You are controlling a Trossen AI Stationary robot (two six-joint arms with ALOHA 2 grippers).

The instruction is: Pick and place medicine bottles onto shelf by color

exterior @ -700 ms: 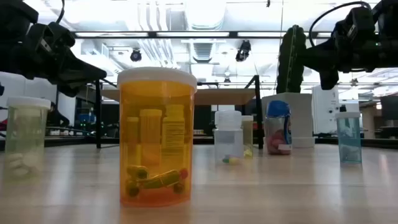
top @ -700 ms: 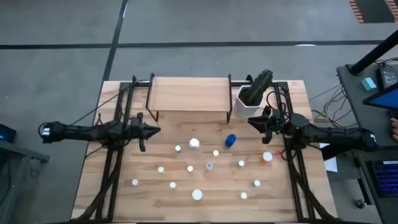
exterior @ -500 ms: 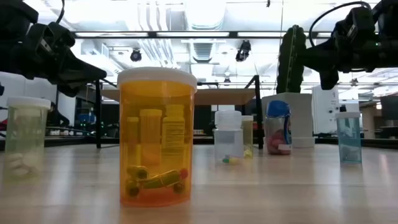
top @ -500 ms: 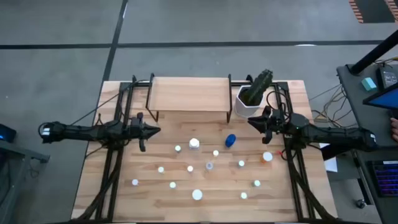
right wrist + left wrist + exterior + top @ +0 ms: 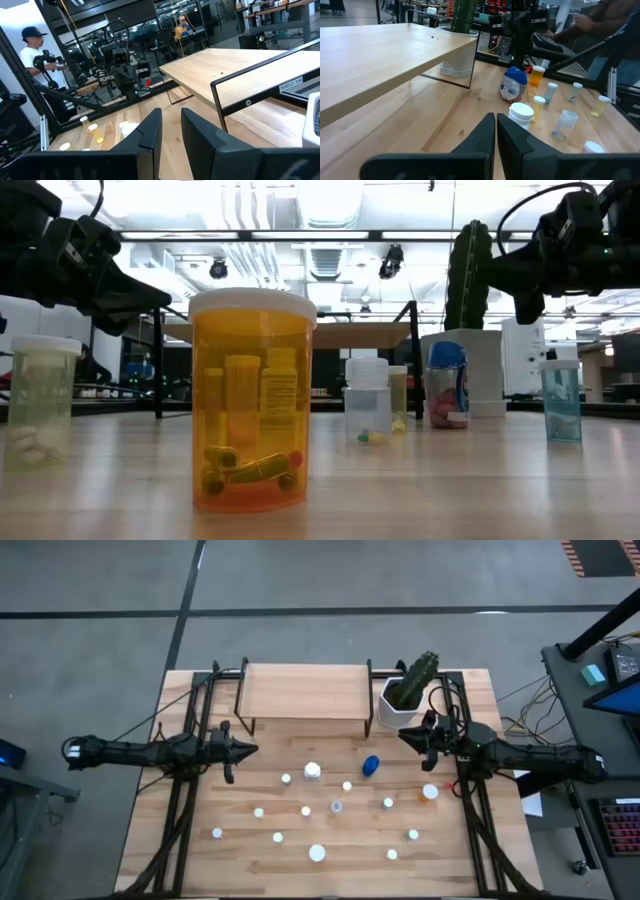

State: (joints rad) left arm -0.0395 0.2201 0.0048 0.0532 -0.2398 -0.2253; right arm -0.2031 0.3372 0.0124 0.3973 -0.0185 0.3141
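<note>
The wooden surface (image 5: 200,860) carries everything, and the shelf (image 5: 303,690) at its far edge stands bare, so no bottle has been sorted yet. The bottles (image 5: 317,853) are scattered, well apart, over the near half of the surface; the blue bottle (image 5: 370,766) lies nearest the shelf's right end, below the cactus pot (image 5: 395,708). The left gripper (image 5: 245,749) hangs above the surface just in front of the shelf's left front leg, its fingers (image 5: 485,135) clenched together on nothing. The right gripper (image 5: 408,736) hovers beside the pot, fingers (image 5: 150,130) a little parted and empty. I judge the bottles light, rigid plastic with smooth round walls that could slip or tip; taking one across the body just under the cap looks safest, and loose pills inside may shift. Against the earlier views nothing has moved: both arms and every bottle sit where they were.
</note>
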